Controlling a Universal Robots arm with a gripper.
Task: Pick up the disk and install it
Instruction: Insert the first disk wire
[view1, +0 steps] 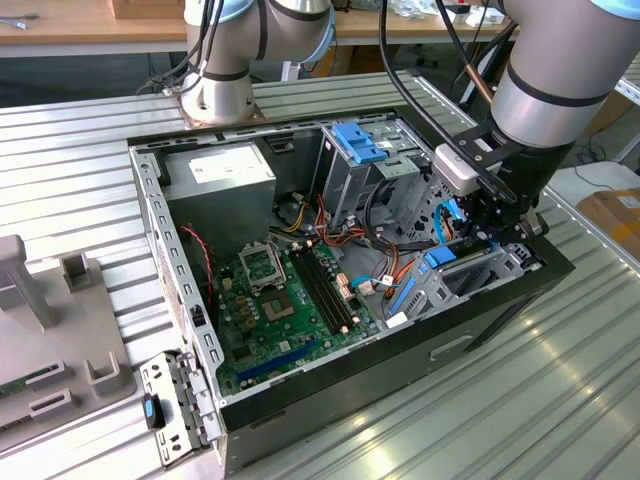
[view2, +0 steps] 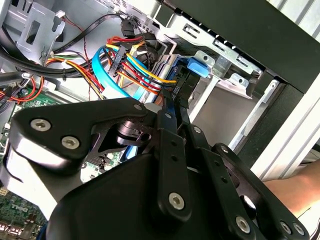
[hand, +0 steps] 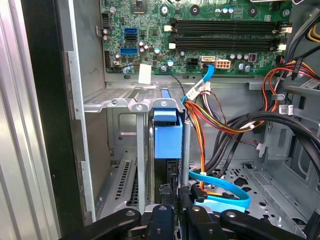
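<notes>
Since the disk (hand: 166, 137) stands on edge in the lower front bay of the computer case (view1: 300, 400), little of it is open to inspection beyond its blue carrier rail and a dark strip of its edge in the first wrist view. The case itself lies open on the ribbed metal tabletop (view1: 500, 420). The gripper (hand: 176, 192) is down at that bay, and its fingers (view2: 170, 125) appear clenched on the narrow edge of the disk, just short of the blue carrier.

Handling assessment, as a judgement: the disk is a rigid metal unit, moderately heavy for its bulk, and will neither flex nor compress. Its bare metal faces are likely smooth and slippery, and the label side offers no purchase. It is sensitive to knocks and to twisting in the slot. The plastic carrier is the weaker part and could crack or unclip under a hard pinch.

Hold recommendation: across the thin metal edges near the rear of the body, as the fingers appear to sit now, square to the bay rails (hand: 141, 150).

Hazard noted: a light-blue data cable (hand: 225, 192) and bundled power leads (hand: 210, 125) lie just beside the bay and could snag.
</notes>
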